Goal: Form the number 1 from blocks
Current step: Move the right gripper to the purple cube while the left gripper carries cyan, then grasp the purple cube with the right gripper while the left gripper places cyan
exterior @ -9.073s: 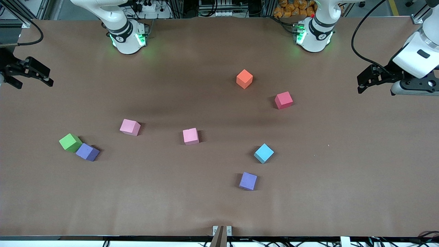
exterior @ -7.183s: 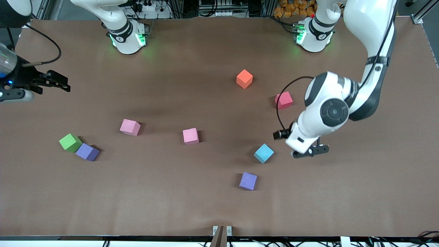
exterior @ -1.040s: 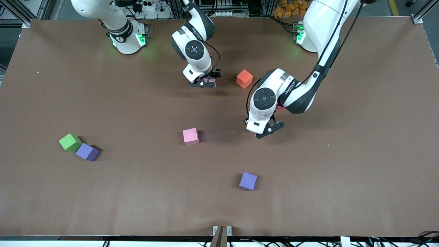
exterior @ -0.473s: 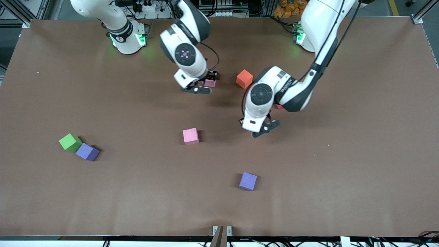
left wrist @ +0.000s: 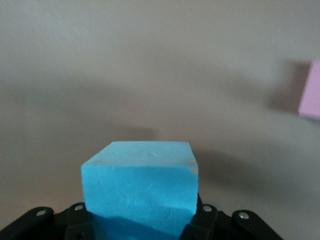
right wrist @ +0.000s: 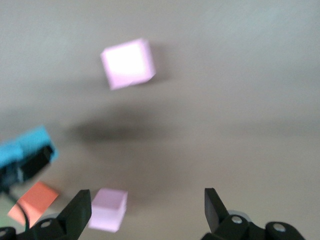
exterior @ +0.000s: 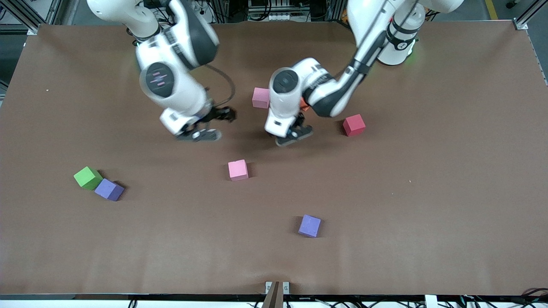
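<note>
Over the table point(exterior: 428, 192), the left gripper point(exterior: 295, 130) clamps a sky blue block point(left wrist: 140, 192); right gripper point(exterior: 205, 126), jaws wide, hangs empty.

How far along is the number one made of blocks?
Barely begun. One light pink foam cube sits beside the mostly hidden orange cube. The left gripper holds a sky blue foam cube; the right gripper hangs open, empty. Crimson, pink, purple and green cubes lie scattered.
</note>
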Controlling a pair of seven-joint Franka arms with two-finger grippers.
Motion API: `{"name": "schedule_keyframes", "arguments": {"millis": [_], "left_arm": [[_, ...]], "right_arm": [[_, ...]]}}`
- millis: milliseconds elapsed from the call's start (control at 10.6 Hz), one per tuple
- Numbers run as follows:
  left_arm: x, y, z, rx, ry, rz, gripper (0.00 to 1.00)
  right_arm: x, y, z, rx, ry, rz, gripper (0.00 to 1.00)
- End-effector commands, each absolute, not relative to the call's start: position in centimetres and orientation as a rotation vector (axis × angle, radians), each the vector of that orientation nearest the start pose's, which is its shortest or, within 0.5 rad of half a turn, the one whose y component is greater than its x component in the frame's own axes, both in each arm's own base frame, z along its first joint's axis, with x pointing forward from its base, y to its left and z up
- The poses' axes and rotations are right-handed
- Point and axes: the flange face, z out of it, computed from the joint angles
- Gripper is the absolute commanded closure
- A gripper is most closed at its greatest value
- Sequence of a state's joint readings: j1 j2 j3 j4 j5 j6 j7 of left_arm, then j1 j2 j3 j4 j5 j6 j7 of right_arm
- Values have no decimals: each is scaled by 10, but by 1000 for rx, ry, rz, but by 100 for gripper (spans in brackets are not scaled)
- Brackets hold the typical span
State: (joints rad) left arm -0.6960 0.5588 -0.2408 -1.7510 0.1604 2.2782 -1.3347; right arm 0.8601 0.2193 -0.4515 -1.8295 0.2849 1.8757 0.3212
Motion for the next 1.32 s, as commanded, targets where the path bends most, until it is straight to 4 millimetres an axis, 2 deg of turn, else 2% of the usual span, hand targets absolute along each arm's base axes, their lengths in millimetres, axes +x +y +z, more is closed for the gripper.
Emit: {"name": "schedule_keyframes", "arguments": {"millis": [0, 95, 189, 378, 567, 662, 851, 945, 1040, 1229], "left_arm": [[366, -560, 239, -3080, -365, -75, 100], [355, -569, 230, -3061, -315, -150, 100], [356, -568, 227, -3052, -212, -225, 100], [351, -575, 217, -3079, -107, -231, 100], [354, -584, 224, -3123, -62, -176, 100], [356, -588, 225, -3145, -54, -125, 100], [359, -593, 233, -3183, -35, -64, 100], [357, -594, 232, -3182, -16, -56, 100], [350, -597, 230, -3183, 20, -39, 100], [340, -601, 223, -3180, 74, -11, 100]], "right_arm": [[576, 170, 416, -3074, -3, 266, 0], [589, 118, 414, -3084, -18, 260, 0], [598, 82, 403, -3102, -158, 273, 0], [625, 8, 375, -3160, -457, 305, 0], [642, -47, 350, -3118, -836, 233, 0], [648, -78, 334, -3100, -961, 190, 0], [658, -106, 306, -3069, -1188, 126, 0], [657, -120, 287, -3060, -1166, 133, 0], [656, -121, 266, -3019, -1156, 140, 0], [658, -116, 247, -2969, -1139, 122, 0]]}}
